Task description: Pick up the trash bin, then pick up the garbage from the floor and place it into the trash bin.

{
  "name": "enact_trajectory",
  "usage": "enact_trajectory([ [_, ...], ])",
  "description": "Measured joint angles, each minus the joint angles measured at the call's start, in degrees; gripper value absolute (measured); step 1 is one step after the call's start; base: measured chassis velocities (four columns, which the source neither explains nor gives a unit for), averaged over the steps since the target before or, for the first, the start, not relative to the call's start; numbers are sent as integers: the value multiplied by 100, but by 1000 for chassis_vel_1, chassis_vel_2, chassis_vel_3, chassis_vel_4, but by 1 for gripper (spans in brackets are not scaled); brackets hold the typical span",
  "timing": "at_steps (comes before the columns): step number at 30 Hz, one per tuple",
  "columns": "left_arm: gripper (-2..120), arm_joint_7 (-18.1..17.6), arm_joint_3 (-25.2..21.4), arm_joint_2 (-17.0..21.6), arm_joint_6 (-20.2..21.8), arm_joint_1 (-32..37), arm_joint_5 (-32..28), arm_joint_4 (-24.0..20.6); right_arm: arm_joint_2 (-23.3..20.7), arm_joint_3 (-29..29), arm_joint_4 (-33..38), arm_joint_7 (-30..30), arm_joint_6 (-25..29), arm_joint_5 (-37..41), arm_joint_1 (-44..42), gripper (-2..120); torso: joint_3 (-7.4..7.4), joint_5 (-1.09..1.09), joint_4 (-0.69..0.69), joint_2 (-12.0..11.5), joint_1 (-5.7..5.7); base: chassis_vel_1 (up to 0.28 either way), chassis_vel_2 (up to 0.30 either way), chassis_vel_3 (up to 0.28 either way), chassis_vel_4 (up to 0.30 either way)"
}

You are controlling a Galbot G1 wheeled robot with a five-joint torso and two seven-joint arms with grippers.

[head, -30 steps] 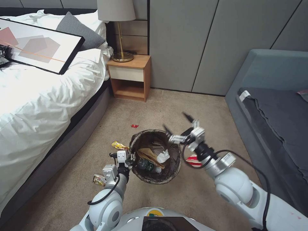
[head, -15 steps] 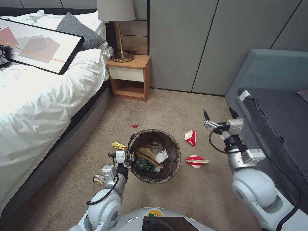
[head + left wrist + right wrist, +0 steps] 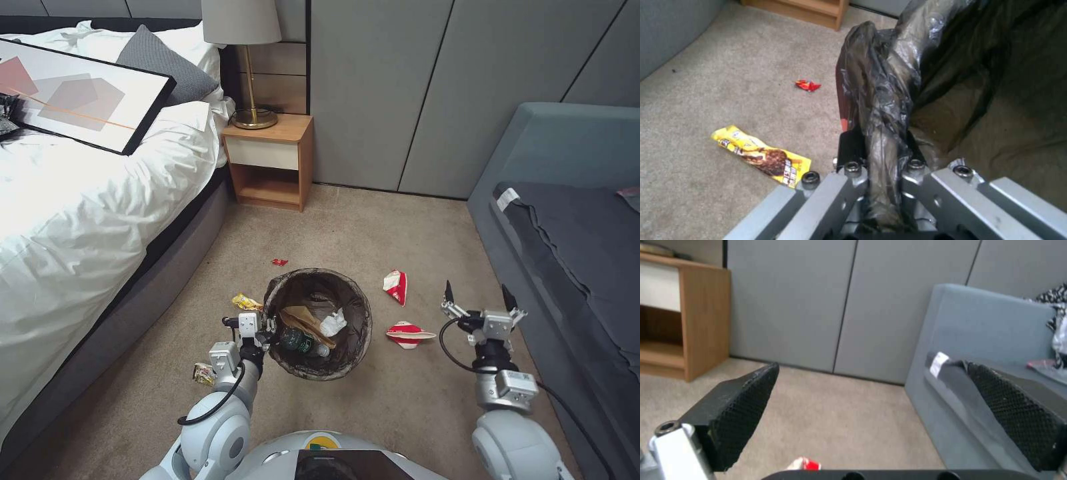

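Observation:
The trash bin (image 3: 313, 287), lined with a dark bag, hangs in front of me with my left gripper (image 3: 257, 328) shut on its near-left rim. In the left wrist view the left gripper (image 3: 882, 150) pinches the bag liner (image 3: 889, 83) over the rim. Inside the bin lie a green-labelled bottle (image 3: 300, 341), a white tissue (image 3: 332, 323) and tan paper (image 3: 303, 319). On the carpet right of the bin lie two crushed red-and-white cups (image 3: 396, 287) (image 3: 408, 335). My right gripper (image 3: 478, 297) stands open right of the cups, empty (image 3: 880, 413).
A yellow wrapper (image 3: 247, 303) (image 3: 762, 156), a second wrapper (image 3: 203, 373) and a red scrap (image 3: 280, 262) (image 3: 808, 85) lie left of and beyond the bin. The bed (image 3: 80, 200) bounds the left, a grey sofa (image 3: 567, 253) the right, a nightstand (image 3: 270, 160) the back.
My right arm has swung from above the bin out to the right and drawn back toward the sofa, still open, uncovering both cups. The left gripper keeps its hold on the bin.

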Motion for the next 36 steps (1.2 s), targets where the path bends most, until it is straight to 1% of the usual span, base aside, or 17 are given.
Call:
enact_trajectory([
  [1,2,0,0,0,0,0,0,0,0,0,0,0,0,0,0,100,0,0,0,0,0,0,0,0,0],
  [4,2,6,-6,-5,-14,20,11,3,219,-69,-174,-18,176,-181,-47,100,0,0,1,0,0,0,0,0,0],
  [9,2,13,-12,-7,-30,43,19,3,300,-109,-264,-28,271,-245,-39,100,0,0,1,0,0,0,0,0,0],
  [23,2,17,5,-38,-34,71,38,-22,238,-181,-270,-49,278,-242,27,100,0,1,0,0,0,-9,9,6,-6],
  [36,2,17,16,-55,-38,87,64,-25,209,-246,-293,-29,262,-264,73,100,1,1,1,0,0,-123,124,130,-121],
])
